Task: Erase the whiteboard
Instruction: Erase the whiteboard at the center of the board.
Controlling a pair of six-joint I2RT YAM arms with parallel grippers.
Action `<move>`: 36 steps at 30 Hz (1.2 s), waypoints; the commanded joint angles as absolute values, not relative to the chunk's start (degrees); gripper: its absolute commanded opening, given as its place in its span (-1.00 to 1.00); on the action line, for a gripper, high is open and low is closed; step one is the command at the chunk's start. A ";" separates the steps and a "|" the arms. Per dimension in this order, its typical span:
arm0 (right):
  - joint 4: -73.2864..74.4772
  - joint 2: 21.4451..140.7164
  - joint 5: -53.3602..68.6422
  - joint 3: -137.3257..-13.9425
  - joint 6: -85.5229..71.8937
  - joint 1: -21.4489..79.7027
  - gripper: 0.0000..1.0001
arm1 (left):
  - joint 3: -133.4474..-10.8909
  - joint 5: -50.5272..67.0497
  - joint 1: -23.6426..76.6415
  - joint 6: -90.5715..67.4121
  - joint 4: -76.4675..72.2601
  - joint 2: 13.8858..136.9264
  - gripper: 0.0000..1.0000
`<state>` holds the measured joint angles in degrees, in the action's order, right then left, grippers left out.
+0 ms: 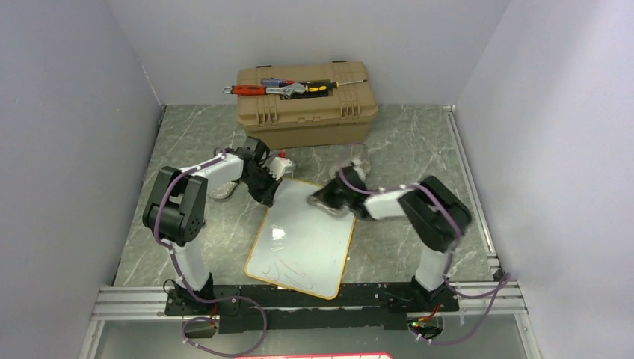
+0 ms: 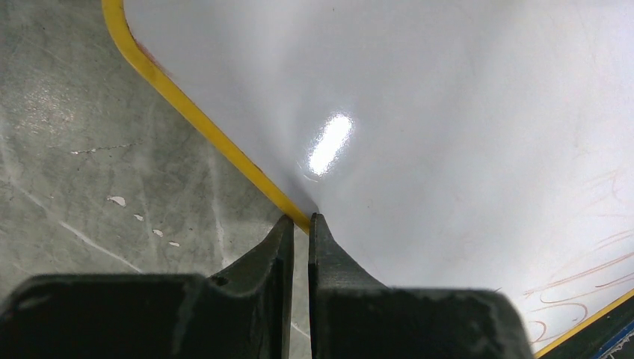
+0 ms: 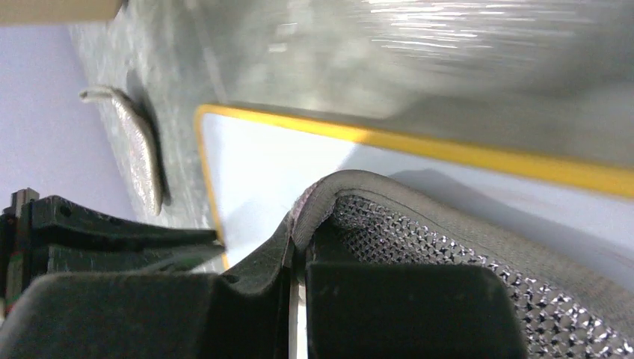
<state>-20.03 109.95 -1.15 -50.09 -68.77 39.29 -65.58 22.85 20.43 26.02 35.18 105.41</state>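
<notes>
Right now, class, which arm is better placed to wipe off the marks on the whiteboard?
Right. The right gripper is shut on a grey cloth lying on the whiteboard. The left gripper pinches its yellow rim, so it is occupied. Faint scribbles show at its near end.

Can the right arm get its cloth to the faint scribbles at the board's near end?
Probably yes: the glossy white, yellow-rimmed whiteboard is bare between the grey mesh cloth and those scribbles; the left fingers pinch only its far left rim.
</notes>
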 commanded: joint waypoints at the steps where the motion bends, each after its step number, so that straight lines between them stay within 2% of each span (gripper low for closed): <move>1: -0.44 103.82 -5.06 -24.08 -64.56 30.31 -1.00 | -60.84 18.54 21.01 29.96 35.32 111.22 -0.82; 3: -2.29 100.90 -5.40 -20.84 -62.70 29.38 -1.00 | -60.99 18.36 21.01 30.11 35.49 111.16 -0.82; 5: -1.03 103.21 -4.91 -22.64 -64.01 29.87 -1.00 | -60.76 17.93 21.01 30.07 35.23 110.86 -0.83; 11: -0.28 112.91 -1.66 -39.98 -62.11 34.96 -1.00 | -61.07 17.68 20.59 29.71 36.11 110.13 -0.82; 15: 7.88 114.91 -2.27 -51.78 -59.29 37.82 -1.00 | -61.95 17.32 19.93 29.71 36.96 110.13 -0.82; 17: 9.20 112.88 -3.29 -50.94 -59.19 36.95 -1.00 | -62.22 17.56 19.65 29.79 37.29 110.06 -0.82; 24: 12.26 95.17 -7.18 -32.04 -58.40 27.21 -1.00 | -61.74 17.67 18.54 30.56 37.32 109.46 -0.82; 27: 12.87 90.15 -7.93 -27.92 -57.17 24.38 -1.00 | -61.57 17.96 17.86 30.84 37.20 109.60 -0.82; 31: 12.26 92.03 -6.78 -30.61 -57.82 26.98 -1.00 | -61.52 18.37 17.75 30.73 37.11 109.69 -0.82; 36: 6.05 102.71 -1.40 -39.87 -58.02 31.85 -1.00 | -61.37 18.76 17.75 30.50 37.18 109.00 -0.83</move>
